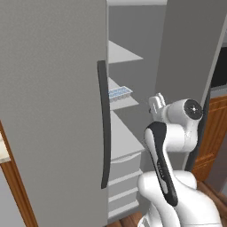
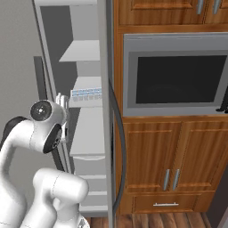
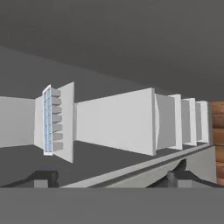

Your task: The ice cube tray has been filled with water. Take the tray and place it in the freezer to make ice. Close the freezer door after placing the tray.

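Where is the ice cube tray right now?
The ice cube tray sits on a white shelf inside the freezer, partway up. In the left base view it is just right of the dark door handle, up and left of the open gripper.

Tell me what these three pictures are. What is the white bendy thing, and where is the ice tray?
The white bendy thing is a robot arm with dark joints. Two pictures come from cameras riding behind it, one on its left and one on its right. The third comes from a camera on its hand, tipped sideways, so the shelves look like they stand upright. The two small dark finger tips at the bottom belong to its gripper, which is open and holds nothing. The small white plastic ice cube tray with pale blue water squares sits on a white shelf inside the tall grey freezer. The grey freezer door stands open.
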{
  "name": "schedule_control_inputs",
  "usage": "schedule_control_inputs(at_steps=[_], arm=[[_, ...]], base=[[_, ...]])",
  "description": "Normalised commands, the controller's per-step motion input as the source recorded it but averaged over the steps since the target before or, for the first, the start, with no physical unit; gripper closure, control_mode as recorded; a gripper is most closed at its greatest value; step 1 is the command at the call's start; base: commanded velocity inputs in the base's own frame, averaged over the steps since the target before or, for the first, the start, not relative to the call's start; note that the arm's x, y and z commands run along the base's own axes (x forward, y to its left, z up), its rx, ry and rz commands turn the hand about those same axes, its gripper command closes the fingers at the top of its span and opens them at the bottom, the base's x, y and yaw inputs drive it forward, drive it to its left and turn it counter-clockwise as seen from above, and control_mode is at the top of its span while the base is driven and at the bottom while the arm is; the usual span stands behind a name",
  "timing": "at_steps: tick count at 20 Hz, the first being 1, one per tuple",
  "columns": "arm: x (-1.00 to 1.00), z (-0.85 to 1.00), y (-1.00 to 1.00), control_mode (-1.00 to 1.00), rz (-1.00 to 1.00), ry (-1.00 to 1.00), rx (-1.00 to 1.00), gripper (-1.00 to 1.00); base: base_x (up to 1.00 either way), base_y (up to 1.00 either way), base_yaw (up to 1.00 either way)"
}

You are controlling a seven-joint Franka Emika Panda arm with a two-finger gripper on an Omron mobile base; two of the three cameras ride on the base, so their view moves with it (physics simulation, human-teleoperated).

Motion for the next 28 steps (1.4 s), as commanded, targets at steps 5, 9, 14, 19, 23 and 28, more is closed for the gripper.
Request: schedule_control_inputs(at_steps=[5,9,14,19,23,28], arm=[[-0.79,0.27,0.00,-1.00,0.00,0.19,0.00,-1.00],[-0.58,-0.23,0.00,-1.00,0.00,-0.02,-0.01,-1.00],[-0.37,-0.45,0.00,-1.00,0.00,-0.12,-0.03,-1.00],[-0.33,-0.05,0.00,-1.00,0.00,-0.10,0.00,-1.00],[-0.39,0.00,-0.01,-1.00,0.00,-0.03,0.00,-1.00],[-0.33,0.00,0.00,-1.00,0.00,-0.07,0.00,-1.00]], base=[[0.00,0.00,0.00],[0.00,0.00,0.00],[0.00,0.00,0.00],[0.00,0.00,0.00],[0.00,0.00,0.00],[0.00,0.00,0.00]])
